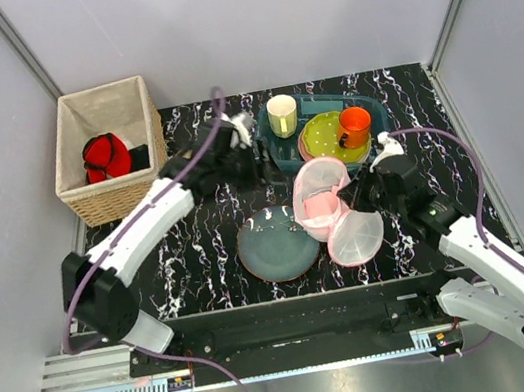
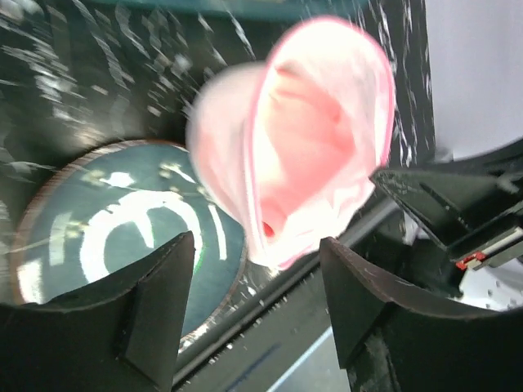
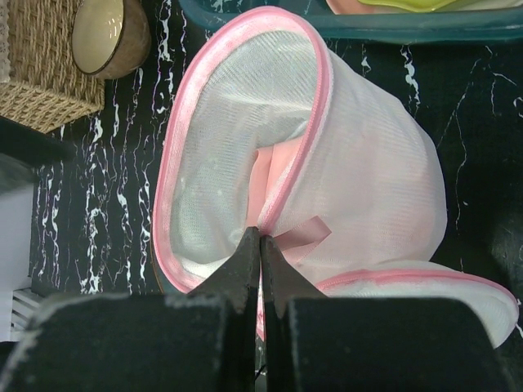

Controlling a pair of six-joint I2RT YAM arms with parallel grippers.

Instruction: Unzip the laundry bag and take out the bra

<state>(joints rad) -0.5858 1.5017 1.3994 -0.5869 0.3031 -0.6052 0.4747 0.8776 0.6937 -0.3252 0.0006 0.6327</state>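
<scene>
The bag (image 1: 326, 197) lies on its side just right of the plate (image 1: 269, 247), unzipped, with its lid flopped open toward the near edge. The right claw (image 3: 260, 238) is pressed together on the pink trim of the mouth, beside a ribbon (image 3: 304, 234), and holds the rim up. Pale pink fabric, likely the bra (image 3: 276, 175), shows inside, behind that rim. The left claw (image 2: 257, 249) is spread and empty, hovering apart from the bag. The drum's axis runs roughly from the right claw toward the left one. The mouth is turned to the left claw, so the bra lies straight ahead of its fingers. The left arm looks the one to reach in, though the mesh may drag along with the bra
</scene>
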